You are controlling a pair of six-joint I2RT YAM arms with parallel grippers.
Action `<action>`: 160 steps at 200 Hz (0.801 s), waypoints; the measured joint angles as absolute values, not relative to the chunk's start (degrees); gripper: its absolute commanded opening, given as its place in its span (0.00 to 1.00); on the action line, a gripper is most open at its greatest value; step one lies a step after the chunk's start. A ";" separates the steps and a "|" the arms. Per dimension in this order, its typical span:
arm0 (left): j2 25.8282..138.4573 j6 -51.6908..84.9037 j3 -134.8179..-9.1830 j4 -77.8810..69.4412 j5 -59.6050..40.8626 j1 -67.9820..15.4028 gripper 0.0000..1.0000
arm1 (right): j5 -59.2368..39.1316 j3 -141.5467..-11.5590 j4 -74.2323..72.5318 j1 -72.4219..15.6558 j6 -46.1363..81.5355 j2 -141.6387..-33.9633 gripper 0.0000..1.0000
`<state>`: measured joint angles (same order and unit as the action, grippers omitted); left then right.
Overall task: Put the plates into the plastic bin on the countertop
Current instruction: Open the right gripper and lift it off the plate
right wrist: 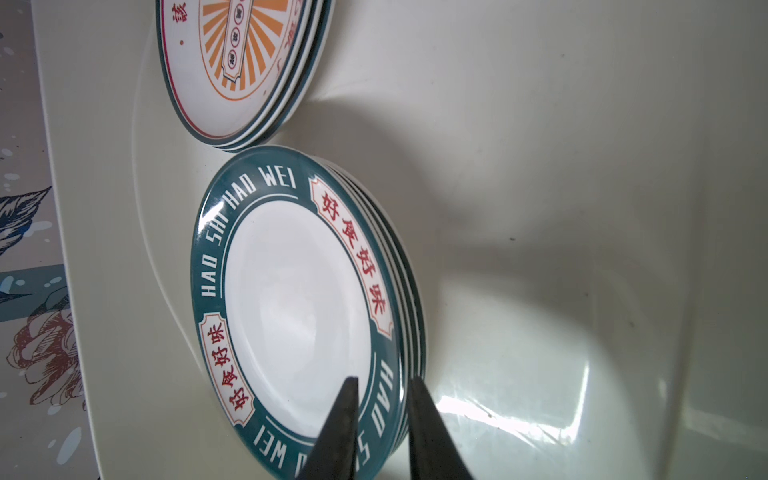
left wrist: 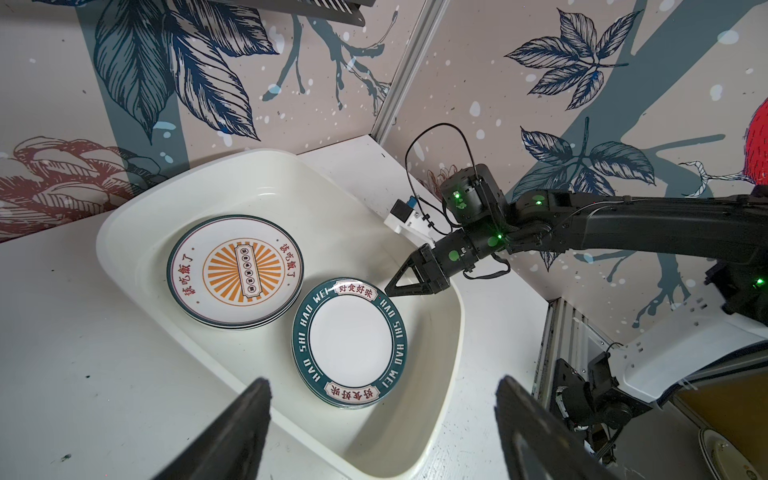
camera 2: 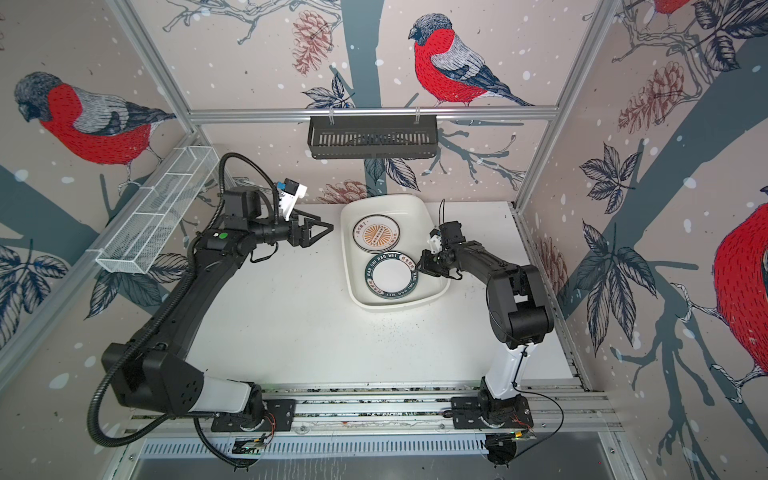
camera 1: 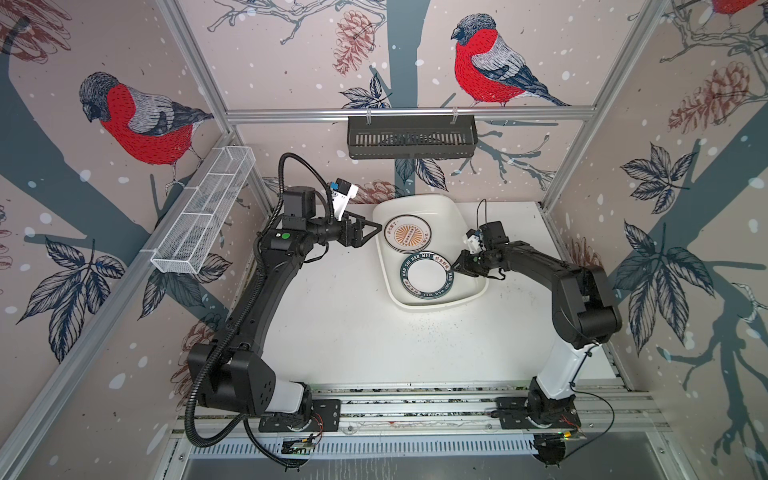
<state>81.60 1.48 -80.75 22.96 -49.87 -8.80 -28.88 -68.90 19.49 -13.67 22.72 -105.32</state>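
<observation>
Hovering left gripper (camera 1: 377, 227) just outside plastic bin (camera 1: 457, 232) rim, jaws spread wide, gripping nothing. Straddling rim of teal-rimmed plate stack (camera 1: 428, 277) with right gripper (camera 1: 456, 268), jaws narrow; not managing to tell whether pinching. Finding both stacks inside bin on countertop (camera 1: 353, 324): teal-rimmed nearer front, sunburst-topped plate stack (camera 1: 408, 235) just beside, toward rear.

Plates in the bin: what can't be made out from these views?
- Stack counts: the sunburst plate and teal plate cover those beneath; only rims show in wrist views.
- Right end effector: straddles the teal plate's rim; right wrist view doesn't show contact.
</observation>
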 measured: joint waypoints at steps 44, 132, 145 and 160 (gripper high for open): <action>81.58 1.48 -80.75 22.96 -49.69 -8.80 0.88 | -28.64 -70.39 19.64 -13.96 22.72 -105.32 0.26; 81.60 1.04 -80.79 23.18 -45.50 -8.80 0.97 | -28.01 -67.61 14.68 -14.17 24.10 -98.72 0.34; 81.60 1.10 -80.23 23.05 -43.88 -8.80 0.97 | -28.08 -64.84 11.99 -14.17 24.36 -96.33 0.36; 81.45 1.72 -79.31 22.50 -40.75 -8.80 0.97 | -28.36 -61.34 8.49 -14.17 25.67 -93.25 0.37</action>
<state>81.45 1.72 -79.31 22.50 -40.75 -8.80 -28.36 -61.34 8.49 -14.17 25.67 -93.25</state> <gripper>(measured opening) 0.971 0.371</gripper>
